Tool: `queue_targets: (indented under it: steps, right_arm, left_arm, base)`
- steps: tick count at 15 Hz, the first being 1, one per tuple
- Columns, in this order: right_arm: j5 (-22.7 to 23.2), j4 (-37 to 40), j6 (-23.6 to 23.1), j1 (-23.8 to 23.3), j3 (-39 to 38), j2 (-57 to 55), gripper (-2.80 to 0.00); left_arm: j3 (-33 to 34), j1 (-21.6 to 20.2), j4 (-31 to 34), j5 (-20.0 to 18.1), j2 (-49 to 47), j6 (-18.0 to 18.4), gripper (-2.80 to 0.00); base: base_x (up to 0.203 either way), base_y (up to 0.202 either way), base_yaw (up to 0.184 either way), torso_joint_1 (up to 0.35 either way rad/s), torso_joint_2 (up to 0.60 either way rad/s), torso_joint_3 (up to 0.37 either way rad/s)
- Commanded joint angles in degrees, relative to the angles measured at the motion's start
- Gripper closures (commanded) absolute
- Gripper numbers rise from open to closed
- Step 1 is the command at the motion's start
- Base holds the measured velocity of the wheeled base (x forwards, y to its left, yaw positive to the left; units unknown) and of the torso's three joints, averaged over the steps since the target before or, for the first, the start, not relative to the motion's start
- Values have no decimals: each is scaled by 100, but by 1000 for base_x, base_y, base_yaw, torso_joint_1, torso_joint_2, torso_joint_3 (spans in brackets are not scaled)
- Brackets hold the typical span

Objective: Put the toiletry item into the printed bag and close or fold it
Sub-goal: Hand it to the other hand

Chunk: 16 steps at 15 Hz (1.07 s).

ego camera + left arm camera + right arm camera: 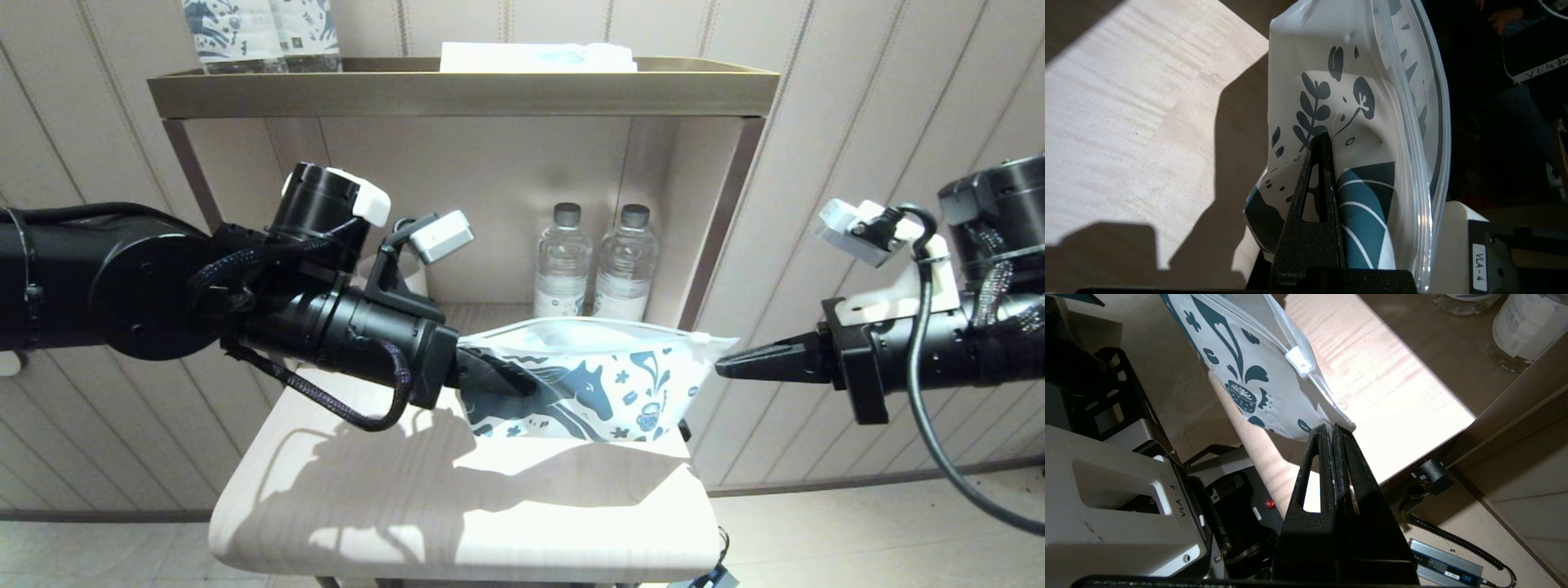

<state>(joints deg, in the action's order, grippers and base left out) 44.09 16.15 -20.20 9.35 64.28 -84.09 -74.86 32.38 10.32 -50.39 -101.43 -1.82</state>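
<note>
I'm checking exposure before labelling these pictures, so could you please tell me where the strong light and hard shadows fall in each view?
Head view: a bright patch washes out the table front, with arm shadows across it beneath the printed bag. Left wrist view: hard-edged shadow crosses the sunlit wood beside the left gripper; the background past the bag is very dark. Right wrist view: glare on the tabletop beyond the right gripper.

Printed bag (596,390): white, frosted, with dark teal-blue horse, leaf sprigs, flowers, cup figure; clear zip strip, white slider. Left gripper (490,377) and right gripper (722,365): black, matte. Table (457,523): pale wood grain. Water bottles (594,261): clear, grey caps, white labels. Shelf (457,90): bronze-brown. Wall panels: beige stripes.
</note>
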Motion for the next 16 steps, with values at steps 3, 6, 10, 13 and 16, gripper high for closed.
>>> queue_targets:
  steps: [3, 6, 10, 13, 16]
  right_arm:
    - [22, 2, 44, -13, -3, -2, 0]
    - [3, 9, 12, -23, -22, 52, 0]
    - [-5, 3, -3, -39, -55, 51, 0]
    - [2, -218, -186, -35, -254, 55, -280]
    - [4, -261, -614, -60, -451, -23, -280]
  left_arm:
    - [-2, -10, 5, -23, -18, -3, 0]
    - [-2, -21, 5, -23, -18, -3, 0]
    - [-2, -21, 5, -23, -18, -3, 0]
    - [-2, -21, 5, -32, -18, -3, 0]
    - [-2, -21, 5, -38, -51, -3, 0]
  base:
    - [0, 0, 0, 0, 0, 0]
    - [0, 0, 0, 0, 0, 0]
    - [0, 0, 0, 0, 0, 0]
    - [0, 0, 0, 0, 0, 0]
    - [0, 0, 0, 0, 0, 0]
